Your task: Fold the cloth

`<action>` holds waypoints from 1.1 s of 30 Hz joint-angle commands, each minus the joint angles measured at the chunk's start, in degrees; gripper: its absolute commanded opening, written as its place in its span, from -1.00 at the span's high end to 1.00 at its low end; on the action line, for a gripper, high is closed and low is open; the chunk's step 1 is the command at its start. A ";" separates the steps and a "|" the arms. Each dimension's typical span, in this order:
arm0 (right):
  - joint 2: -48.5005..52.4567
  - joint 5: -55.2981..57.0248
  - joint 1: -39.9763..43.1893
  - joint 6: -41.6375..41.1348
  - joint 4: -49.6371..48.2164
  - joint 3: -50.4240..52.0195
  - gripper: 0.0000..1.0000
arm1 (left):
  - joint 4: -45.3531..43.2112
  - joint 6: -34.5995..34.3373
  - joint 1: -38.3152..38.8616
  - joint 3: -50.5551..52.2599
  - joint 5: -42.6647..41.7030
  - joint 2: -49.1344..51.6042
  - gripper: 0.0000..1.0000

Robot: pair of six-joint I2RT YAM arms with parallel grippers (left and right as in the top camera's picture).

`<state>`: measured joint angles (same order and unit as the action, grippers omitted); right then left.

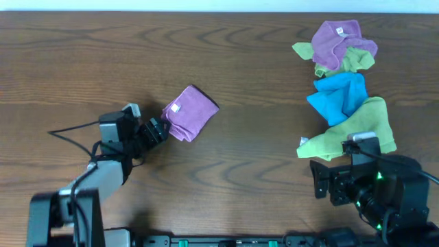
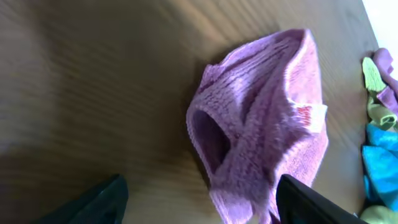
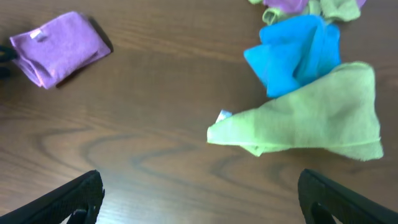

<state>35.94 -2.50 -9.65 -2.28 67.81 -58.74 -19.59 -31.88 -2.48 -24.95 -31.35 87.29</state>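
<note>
- The purple cloth (image 1: pixel 190 112) lay folded into a small bundle left of the middle of the wooden surface (image 1: pixel 247 68), with its white tag facing up.
- The left tool (image 1: pixel 159 130) sat just beside the bundle's lower-left edge. In the left wrist view its fingers (image 2: pixel 93 202) stood apart with the bundle's near end between them. Whether they touched it could not be told.
- The right tool (image 3: pixel 199 180) hung with its jaws wide apart over bare surface, near a light green cloth (image 3: pixel 311 118).
- A blue cloth (image 1: pixel 339 96) lay against the light green one. A second purple cloth (image 1: pixel 336 38) lay crumpled beyond it at the far right.
</note>
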 commanded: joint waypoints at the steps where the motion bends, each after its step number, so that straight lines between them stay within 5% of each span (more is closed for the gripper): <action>1: -0.20 -1.01 0.42 -1.64 0.76 -0.09 -0.98 | -3.15 -4.74 2.08 -0.07 -0.22 4.31 -0.60; 10: -0.02 -1.42 0.42 -1.97 1.44 -0.09 -0.99 | -13.79 -13.16 9.20 -2.82 0.48 15.87 -0.71; 11: 0.00 -1.40 0.42 -1.99 1.64 -0.09 -0.98 | -13.77 -13.18 9.68 -3.89 0.46 17.31 -0.59; 13: 0.00 -1.40 0.42 -1.99 2.16 -0.09 -0.99 | -13.66 -13.66 10.34 -7.13 0.39 21.20 0.03; 14: 0.00 -1.40 0.42 -1.99 2.58 -0.09 -0.99 | -13.68 -14.16 10.43 -8.79 0.17 23.08 0.67; 15: 0.00 -1.40 0.42 -1.97 2.93 -0.09 -0.99 | -13.68 -14.69 10.40 -10.40 -0.39 24.68 0.89; 26: 0.02 -0.31 0.42 -1.99 4.44 -0.09 -0.99 | -13.68 -15.13 9.05 -34.91 -7.23 30.64 0.89; 33: 0.00 -0.31 0.42 -3.08 4.48 -0.09 -0.99 | -13.64 -20.90 -1.22 -52.11 -6.25 30.64 0.89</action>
<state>35.99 -3.05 -9.61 -4.01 72.23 -58.74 -33.23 -50.28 0.10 -73.45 -38.44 118.06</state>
